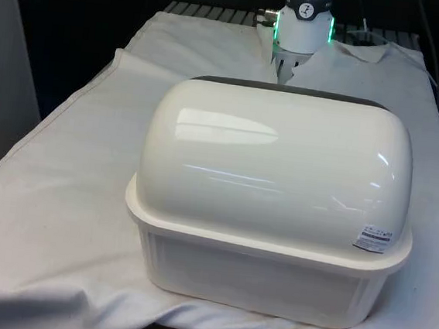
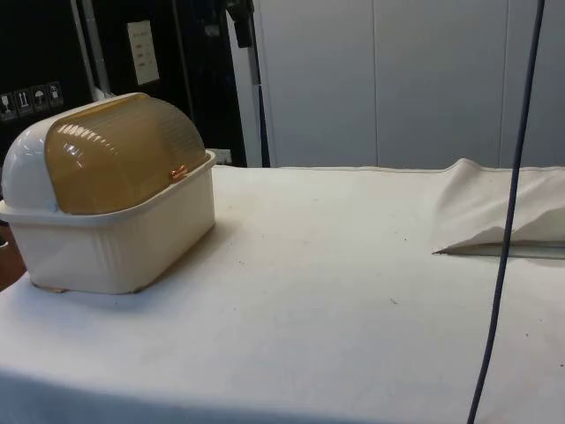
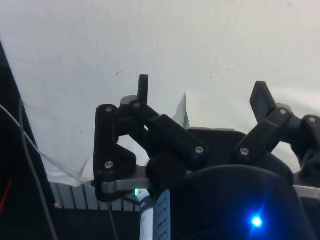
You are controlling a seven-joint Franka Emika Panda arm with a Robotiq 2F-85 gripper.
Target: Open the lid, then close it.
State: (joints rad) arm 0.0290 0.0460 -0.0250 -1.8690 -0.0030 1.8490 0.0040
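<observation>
In the front view, the white cloth [image 1: 53, 195] covers the table from the left edge across the whole frame, creased and draped at the near edge. Centre and lower centre of that frame stands the bread box [image 1: 270, 208], cream-white, with its rounded back turned to the camera; a dark strip shows along the top of the dome, and a small printed label [image 1: 373, 239] sits low on the dome at the front view's right. The box's base flares into a rim under the dome. Above it, at the top centre, the robot's white base [image 1: 305, 21] rises with a green glow at its foot.

In the side view, the bread box [image 2: 110, 199] sits at the left of the frame, on the cloth [image 2: 353, 291]. Its lid [image 2: 119, 163] is a ribbed, amber, see-through roll cover, down and closed, its lower edge meeting the base's rim, where a small copper-coloured handle [image 2: 178, 173] shows. To the right, the cloth lies bare across the middle, then bunches into a raised fold [image 2: 494, 208] at the right. A thin dark cable [image 2: 508, 221] hangs down the right side of the frame.

In the wrist view, the gripper [image 3: 202, 95] hangs over plain cloth [image 3: 150, 40], its fingers [image 3: 143, 86] spread wide apart with nothing between them, well away from the box.
</observation>
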